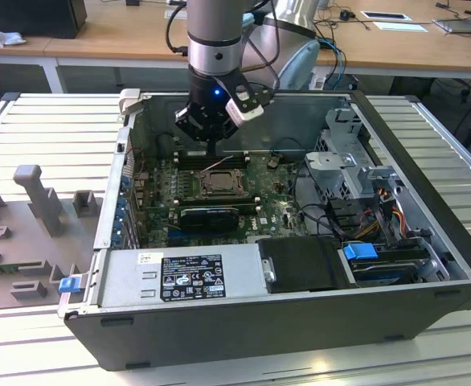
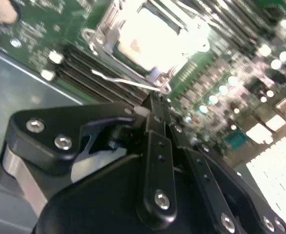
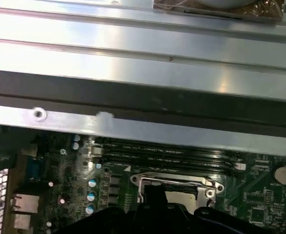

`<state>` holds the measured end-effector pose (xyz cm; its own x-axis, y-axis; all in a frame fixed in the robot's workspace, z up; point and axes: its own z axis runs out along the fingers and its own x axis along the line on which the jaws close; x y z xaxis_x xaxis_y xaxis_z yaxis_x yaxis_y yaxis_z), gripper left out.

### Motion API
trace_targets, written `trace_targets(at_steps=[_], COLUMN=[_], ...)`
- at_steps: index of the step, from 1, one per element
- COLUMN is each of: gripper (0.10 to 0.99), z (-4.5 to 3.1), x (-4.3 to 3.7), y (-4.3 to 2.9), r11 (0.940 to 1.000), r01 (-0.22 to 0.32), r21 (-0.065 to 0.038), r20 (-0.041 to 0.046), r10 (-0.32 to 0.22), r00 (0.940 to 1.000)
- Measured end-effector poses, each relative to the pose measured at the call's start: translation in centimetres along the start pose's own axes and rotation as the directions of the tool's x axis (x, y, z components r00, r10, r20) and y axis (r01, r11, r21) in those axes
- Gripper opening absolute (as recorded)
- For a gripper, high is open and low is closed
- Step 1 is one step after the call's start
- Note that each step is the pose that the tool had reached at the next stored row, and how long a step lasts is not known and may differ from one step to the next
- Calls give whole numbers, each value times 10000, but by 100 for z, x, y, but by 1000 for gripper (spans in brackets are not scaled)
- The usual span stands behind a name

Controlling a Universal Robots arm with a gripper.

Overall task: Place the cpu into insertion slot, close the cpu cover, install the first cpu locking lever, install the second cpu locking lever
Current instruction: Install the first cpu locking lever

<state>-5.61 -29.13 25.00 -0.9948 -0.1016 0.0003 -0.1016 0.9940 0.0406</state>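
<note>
the gripper (image 2: 155,105), fingers pressed together on nothing, hovers at the socket's 12 o'clock edge beside the locking lever (image 2: 126,81); pushing it squarely down seems wise.

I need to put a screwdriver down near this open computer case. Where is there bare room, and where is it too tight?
Free: the ribbed metal table on the exterior view's left of the case, behind the grey fixture, and the strip in front of the case. Crowded: inside, where the gripper hangs over the cpu cover, with cables and the drive bay on the exterior view's right.
</note>
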Motion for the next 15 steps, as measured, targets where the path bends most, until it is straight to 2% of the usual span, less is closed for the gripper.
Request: trace_targets(at_steps=[1, 9, 15], gripper=[106, 106, 106], z=[43, 205, 218], x=[-96, -104, -157], y=[-12, -19, -4], r11=[9994, 9992, 9992], r01=[-173, -228, -240], r21=[-292, -315, -331], r20=[37, 40, 41], r10=[174, 230, 241], r00=[9998, 9997, 9997])
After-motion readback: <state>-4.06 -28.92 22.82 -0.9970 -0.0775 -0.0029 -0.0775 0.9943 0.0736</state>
